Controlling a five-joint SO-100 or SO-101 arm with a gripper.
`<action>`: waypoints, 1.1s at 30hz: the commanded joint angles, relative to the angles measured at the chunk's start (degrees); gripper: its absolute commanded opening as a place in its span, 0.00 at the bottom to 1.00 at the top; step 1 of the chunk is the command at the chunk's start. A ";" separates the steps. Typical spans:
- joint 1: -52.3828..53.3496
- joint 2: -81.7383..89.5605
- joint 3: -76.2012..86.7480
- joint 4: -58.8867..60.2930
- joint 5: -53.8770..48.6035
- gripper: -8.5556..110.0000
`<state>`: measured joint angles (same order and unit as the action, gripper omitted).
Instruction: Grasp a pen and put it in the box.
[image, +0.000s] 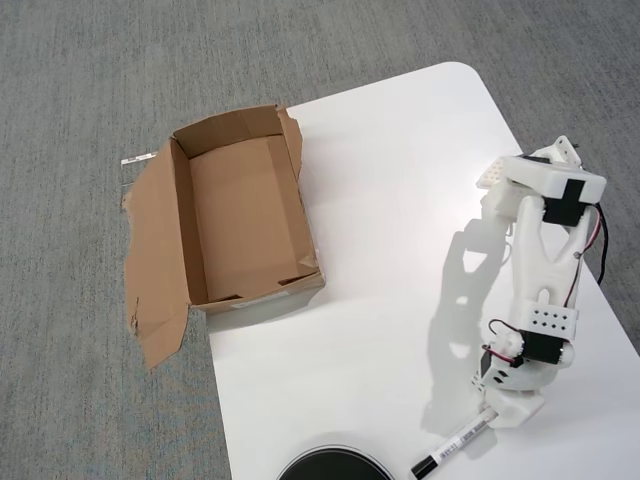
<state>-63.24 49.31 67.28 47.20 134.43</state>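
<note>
The pen (452, 446) lies on the white desk (380, 300) near its lower edge in the overhead view; long axis diagonal, black cap pointing lower left, barrel end upper right under the gripper (497, 415); fingers are at that end, their opening cannot be told; box (180, 215) stands well apart, upper left.

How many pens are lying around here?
1. The pen lies slanted on the white table near the bottom edge, at the arm's fingers, far from the empty box.
</note>
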 joint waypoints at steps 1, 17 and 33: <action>-0.57 -0.53 -0.13 -0.09 0.22 0.08; 1.27 8.17 -0.13 0.00 -0.57 0.08; 13.58 24.87 -0.13 0.44 -0.92 0.08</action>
<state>-53.92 66.18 68.07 47.81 133.99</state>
